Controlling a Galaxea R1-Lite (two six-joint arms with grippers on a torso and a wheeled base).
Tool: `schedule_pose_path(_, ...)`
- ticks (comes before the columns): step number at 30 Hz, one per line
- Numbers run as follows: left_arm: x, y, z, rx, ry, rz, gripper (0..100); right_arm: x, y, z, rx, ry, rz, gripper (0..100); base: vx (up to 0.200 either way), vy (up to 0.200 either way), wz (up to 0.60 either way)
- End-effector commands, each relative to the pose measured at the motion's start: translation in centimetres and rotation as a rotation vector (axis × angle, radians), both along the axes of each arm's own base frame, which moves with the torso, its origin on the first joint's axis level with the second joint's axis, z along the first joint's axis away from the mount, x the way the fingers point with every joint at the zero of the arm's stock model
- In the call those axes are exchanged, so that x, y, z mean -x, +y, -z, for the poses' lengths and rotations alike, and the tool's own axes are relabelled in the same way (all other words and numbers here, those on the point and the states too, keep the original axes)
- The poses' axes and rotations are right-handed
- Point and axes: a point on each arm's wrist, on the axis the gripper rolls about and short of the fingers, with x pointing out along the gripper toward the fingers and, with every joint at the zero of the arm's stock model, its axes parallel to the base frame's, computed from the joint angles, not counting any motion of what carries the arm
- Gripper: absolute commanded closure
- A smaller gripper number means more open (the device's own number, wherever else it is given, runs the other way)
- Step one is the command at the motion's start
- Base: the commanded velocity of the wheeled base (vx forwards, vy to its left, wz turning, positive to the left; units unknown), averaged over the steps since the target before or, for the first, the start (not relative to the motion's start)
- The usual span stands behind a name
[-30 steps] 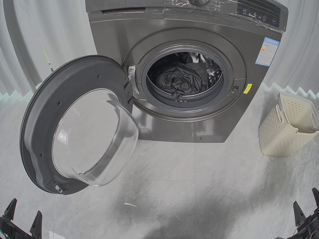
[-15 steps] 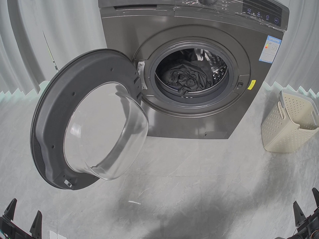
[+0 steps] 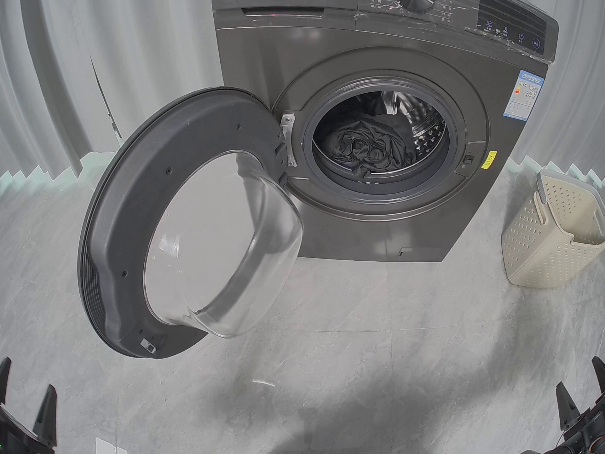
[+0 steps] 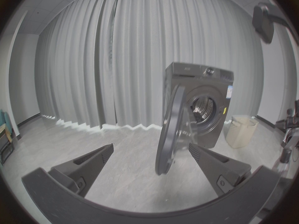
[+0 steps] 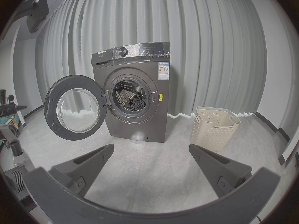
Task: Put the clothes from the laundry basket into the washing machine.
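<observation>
My left pincer (image 3: 28, 379) sits at the lower left corner, jaws spread apart; my right pincer (image 3: 577, 376), lower right, is spread too. I see dark clothes (image 3: 372, 146) bunched in the drum (image 3: 428, 121) of the washing machine (image 3: 378, 33), upper centre, its door (image 3: 120, 234) swung wide to the left. The laundry basket (image 3: 542, 247) stands on the floor (image 3: 378, 348) at the right edge.

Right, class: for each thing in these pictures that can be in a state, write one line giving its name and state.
washing machine door, swung wide open
drum, holding dark clothes
laundry basket, upright on the floor, no clothes showing inside
left claw, open, empty
right claw, open, empty
</observation>
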Motion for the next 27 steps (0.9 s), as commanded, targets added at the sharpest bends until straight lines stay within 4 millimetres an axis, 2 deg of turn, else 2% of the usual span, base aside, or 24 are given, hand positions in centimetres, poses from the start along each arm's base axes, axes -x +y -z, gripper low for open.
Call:
schedule_pose_path(1,-2.1,-0.3,-7.2,-0.002,0.078,0.166,0,0.0,0.0,0.5,-0.001,0.004,-0.001,0,0.0,0.0,0.0)
schedule_pose_path(2,-2.2,-0.3,-7.2,-0.002,0.086,0.169,0,0.0,0.0,0.4,-0.001,0.004,-0.001,0,0.0,0.0,0.0)
schedule_pose_path(4,-4.8,-0.5,-8.1,0.005,0.169,0.233,0,0.0,0.0,0.5,-0.001,0.006,0.0,0,0.0,0.0,0.0)
schedule_pose_path(5,-5.0,-0.5,-8.2,0.007,0.171,0.238,0,0.0,0.0,0.4,-0.001,0.004,-0.001,0,0.0,0.0,0.0)
schedule_pose_path(7,-7.3,-0.6,-9.2,0.012,0.191,0.259,0,0.0,0.0,0.5,-0.001,0.004,0.0,0,0.0,0.0,0.0)
schedule_pose_path(10,-9.7,-0.7,-9.5,0.002,0.212,0.262,0,0.0,0.0,0.5,-0.001,0.006,-0.001,0,0.0,0.0,0.0)
schedule_pose_path(11,-9.7,-0.7,-9.5,0.002,0.212,0.262,0,0.0,0.0,0.5,-0.001,0.006,-0.001,0,0.0,0.0,0.0)
schedule_pose_path(12,-11.3,-0.8,-10.0,0.002,0.22,0.272,0,0.0,0.0,0.5,-0.001,0.004,-0.001,0,0.0,0.0,0.0)
schedule_pose_path(18,-14.9,-1.1,-10.9,0.007,0.215,0.307,0,0.0,0.0,0.5,-0.001,0.006,0.0,0,0.0,0.0,0.0)
schedule_pose_path(21,-15.5,-1.5,-10.8,0.007,0.228,0.353,0,0.0,0.0,0.5,-0.001,0.006,0.0,0,0.0,0.0,0.0)
schedule_pose_path(22,-15.5,-2.3,-10.8,0.005,0.228,0.423,0,0.0,0.0,0.5,-0.001,0.004,0.0,0,0.0,0.0,0.0)
schedule_pose_path(27,-14.3,-4.3,-10.8,0.012,0.223,0.608,0,0.0,0.0,0.5,-0.001,0.006,-0.001,0,0.0,0.0,0.0)
